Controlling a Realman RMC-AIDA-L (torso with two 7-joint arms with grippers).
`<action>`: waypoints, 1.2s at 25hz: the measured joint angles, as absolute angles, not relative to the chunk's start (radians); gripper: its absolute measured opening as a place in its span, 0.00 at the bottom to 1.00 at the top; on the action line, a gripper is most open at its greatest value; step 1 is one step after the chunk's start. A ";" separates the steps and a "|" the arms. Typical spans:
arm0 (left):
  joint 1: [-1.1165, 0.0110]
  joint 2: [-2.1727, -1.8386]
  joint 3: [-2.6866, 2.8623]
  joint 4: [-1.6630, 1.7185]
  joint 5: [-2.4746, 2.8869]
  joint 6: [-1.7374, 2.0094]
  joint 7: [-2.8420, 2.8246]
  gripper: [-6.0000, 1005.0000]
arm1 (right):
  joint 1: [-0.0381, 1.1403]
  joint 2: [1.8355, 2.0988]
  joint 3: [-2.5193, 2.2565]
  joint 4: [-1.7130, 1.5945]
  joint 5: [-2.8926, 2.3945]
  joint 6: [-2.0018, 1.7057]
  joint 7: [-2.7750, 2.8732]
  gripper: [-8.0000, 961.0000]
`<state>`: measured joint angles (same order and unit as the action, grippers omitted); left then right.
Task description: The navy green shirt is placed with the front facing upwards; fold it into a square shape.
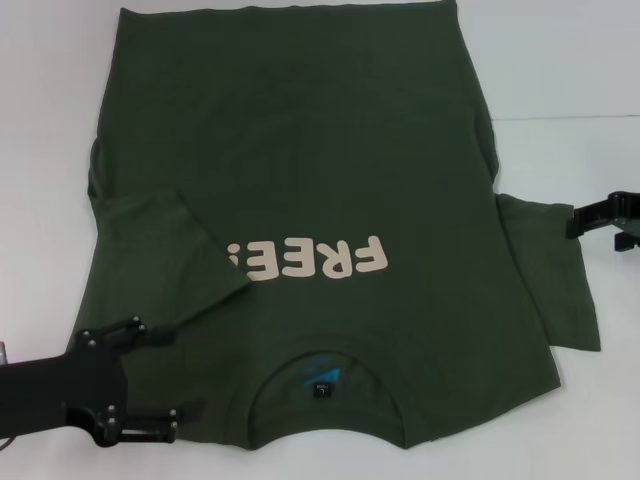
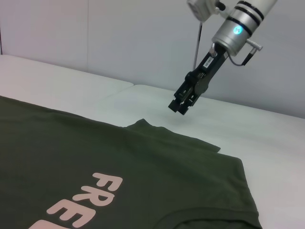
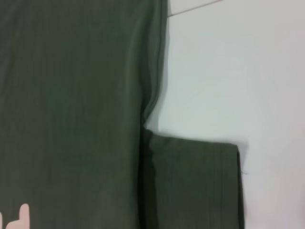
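Head view: your left hand (image 1: 150,380) hangs released over the navy green shirt (image 1: 320,170); its left sleeve (image 1: 175,260) lies folded in. Your right hand (image 1: 590,222), open, should pinch the spread right sleeve (image 1: 545,270).

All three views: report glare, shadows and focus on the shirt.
Head view: even light, no glare, shirt sharp, print readable. Left wrist view: soft shadow under the sleeve edge, right hand sharp. Right wrist view: slightly soft, thin shadow along the sleeve on the table.
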<state>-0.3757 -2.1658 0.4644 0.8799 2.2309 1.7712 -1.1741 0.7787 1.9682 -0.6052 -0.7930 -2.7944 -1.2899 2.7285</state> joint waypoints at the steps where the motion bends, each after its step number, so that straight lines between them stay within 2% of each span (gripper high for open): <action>1: -0.375 -2.166 0.464 0.880 2.232 1.771 -1.174 0.96 | 0.781 1.968 -0.611 -0.782 -2.795 -1.275 2.729 0.83; 7: -0.374 -2.167 0.466 0.879 2.232 1.763 -1.174 0.96 | 0.783 1.971 -0.622 -0.714 -2.789 -1.185 2.729 0.83; 22: -0.376 -2.166 0.462 0.879 2.230 1.758 -1.173 0.95 | 0.789 2.007 -0.637 -0.680 -2.789 -1.100 2.716 0.83; 30: -0.378 -2.166 0.462 0.879 2.230 1.758 -1.173 0.95 | 0.790 2.011 -0.655 -0.661 -2.790 -1.082 2.715 0.83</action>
